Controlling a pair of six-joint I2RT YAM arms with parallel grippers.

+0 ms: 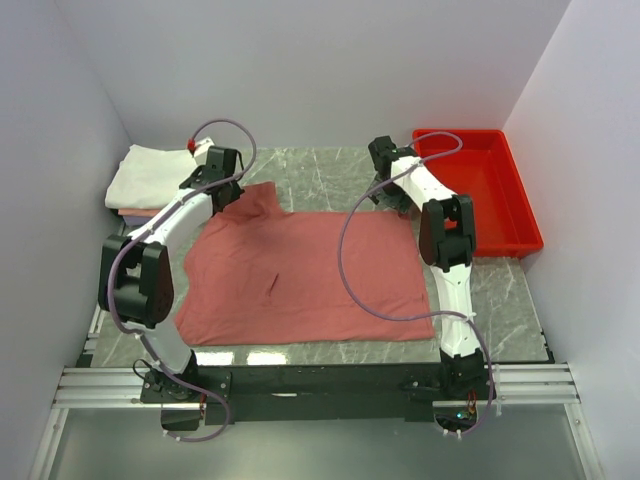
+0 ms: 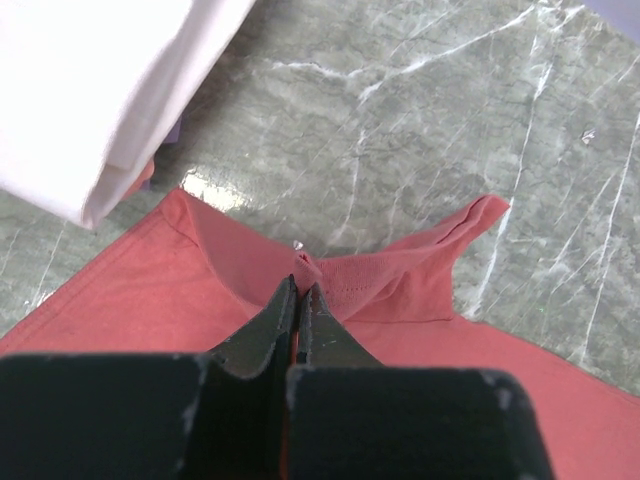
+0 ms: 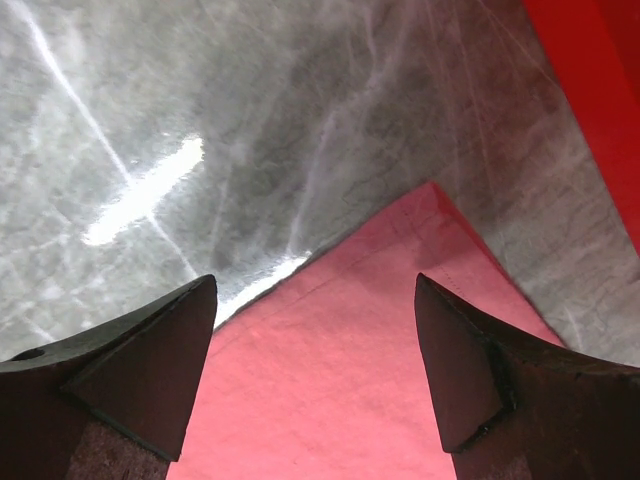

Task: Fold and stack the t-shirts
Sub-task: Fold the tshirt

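The left wrist shows us the left gripper (image 2: pixel 301 288) clamped on the salmon shirt (image 1: pixel 300 270) at the sleeve; the right gripper (image 3: pixel 316 300), jaws apart, hangs over its corner.

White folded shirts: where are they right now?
In the top view the white folded shirts sit at the far left, just left of the left hand, which pinches the red shirt at its sleeve.
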